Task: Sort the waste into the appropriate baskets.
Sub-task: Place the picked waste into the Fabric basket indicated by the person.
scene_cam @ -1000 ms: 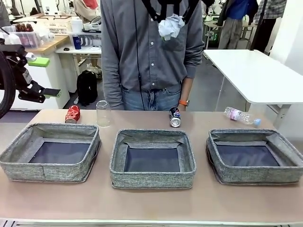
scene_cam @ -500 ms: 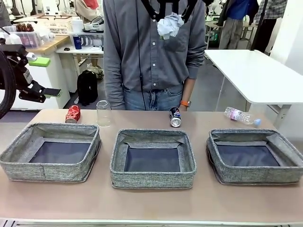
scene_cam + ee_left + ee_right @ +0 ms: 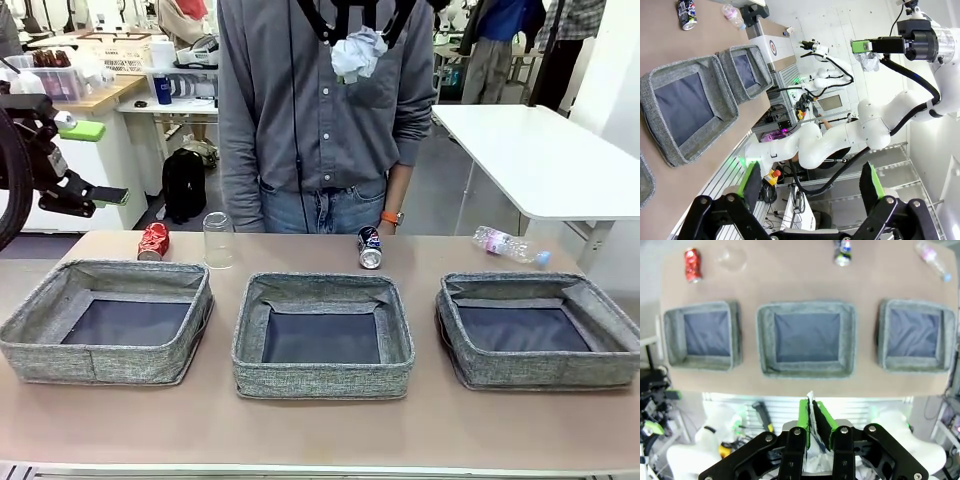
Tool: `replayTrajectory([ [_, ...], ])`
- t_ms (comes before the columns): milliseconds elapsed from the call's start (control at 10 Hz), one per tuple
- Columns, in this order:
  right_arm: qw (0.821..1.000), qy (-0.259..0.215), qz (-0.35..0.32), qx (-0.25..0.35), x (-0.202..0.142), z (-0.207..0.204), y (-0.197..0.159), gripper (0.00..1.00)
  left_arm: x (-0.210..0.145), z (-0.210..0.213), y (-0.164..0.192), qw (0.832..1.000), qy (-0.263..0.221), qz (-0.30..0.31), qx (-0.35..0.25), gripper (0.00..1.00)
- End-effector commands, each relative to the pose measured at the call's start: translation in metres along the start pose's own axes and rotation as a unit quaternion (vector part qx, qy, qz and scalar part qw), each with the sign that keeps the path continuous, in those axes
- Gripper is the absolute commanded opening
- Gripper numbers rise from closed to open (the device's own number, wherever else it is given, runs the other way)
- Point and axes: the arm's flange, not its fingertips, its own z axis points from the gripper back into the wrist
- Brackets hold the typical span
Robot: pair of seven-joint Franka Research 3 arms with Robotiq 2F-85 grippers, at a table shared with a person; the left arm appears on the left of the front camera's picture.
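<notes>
Your right gripper (image 3: 811, 412) is clamped tight on the crumpled white paper wad (image 3: 358, 54). It's holding it high above the table (image 3: 320, 435), right in front of the grey shirt of the person (image 3: 300, 140) standing at the far side. Your left gripper (image 3: 810, 177) hangs in the air off the table's left end, jaws spread wide, nothing between them. Down on the table you've got three grey baskets in a row: the left basket (image 3: 100, 362), the middle basket (image 3: 320, 382) and the right basket (image 3: 545, 372), each showing a bare dark bottom. Along the far edge behind them, the red soda can (image 3: 153, 241) sits beyond the left basket, and the clear plastic cup (image 3: 217, 240) stands just beside it. The dark blue soda can (image 3: 369, 247) lies on its side beyond the middle basket. The clear blue-capped bottle (image 3: 510, 245) lies on its side beyond the right basket, cap pointing toward your right.
</notes>
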Motion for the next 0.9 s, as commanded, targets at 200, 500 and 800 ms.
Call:
replayTrajectory([
  [200,1.0,0.0,-0.001,0.002,-0.0002,0.0014,-0.0004,0.08,0.0003,-0.0016,-0.0014,1.0,-0.003,-0.01,-0.009,1.0],
  [500,1.0,0.0,-0.001,0.002,-0.0002,0.0014,-0.0004,0.08,0.0003,-0.0016,-0.0014,1.0,-0.003,-0.01,-0.009,1.0],
  [800,1.0,0.0,-0.001,0.002,-0.0002,0.0014,-0.0004,0.08,0.0003,-0.0016,-0.0014,1.0,-0.003,-0.01,-0.009,1.0],
])
